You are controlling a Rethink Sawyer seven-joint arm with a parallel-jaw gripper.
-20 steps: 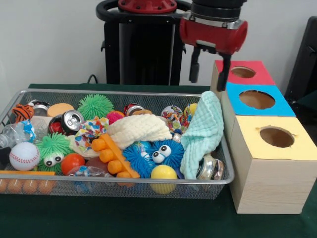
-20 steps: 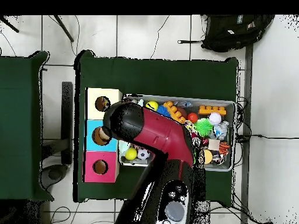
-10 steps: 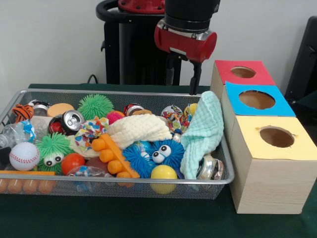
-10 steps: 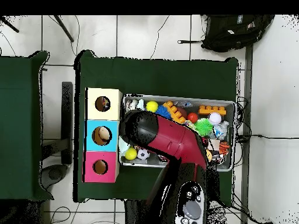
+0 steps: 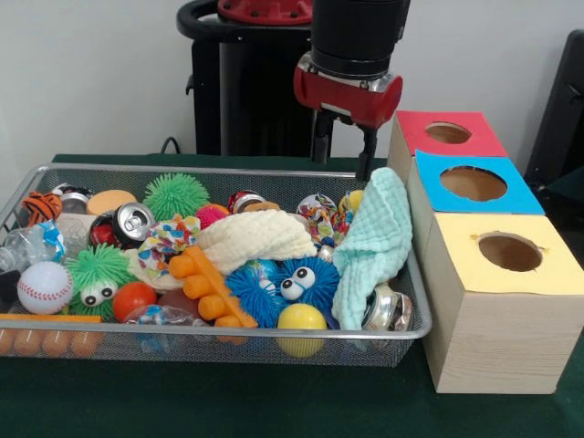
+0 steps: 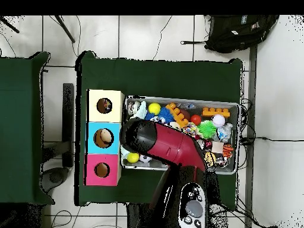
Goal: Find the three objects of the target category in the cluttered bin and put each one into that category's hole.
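Red-and-black arm w/ my pincer (image 5: 344, 157) hanging above the far right end of a wire bin (image 5: 55, 345) full of toys.

Pincer fingers are spread apart w/ nothing between them, tips just above the bin's back rim, near the top of a mint cloth (image 5: 376, 239) draped over the bin's right wall. Bin sits on a green bench (image 5: 228, 401). Inside, approx. left to right: baseball (image 5: 44, 286), green spiky ball w/ eyes (image 5: 95, 274), soda can (image 5: 128, 224), cream cloth (image 5: 255, 235), blue spiky ball w/ eyes (image 5: 283, 285), yellow ball (image 5: 301, 321). Just right of the bin, 3 wooden boxes in a row, each w/ a round hole on top: red box (image 5: 447, 133) farthest back, blue box (image 5: 473, 183) in the middle, yellow box (image 5: 507, 254) nearest. In the overhead view my arm (image 6: 166, 142) covers the bin's box-side part.
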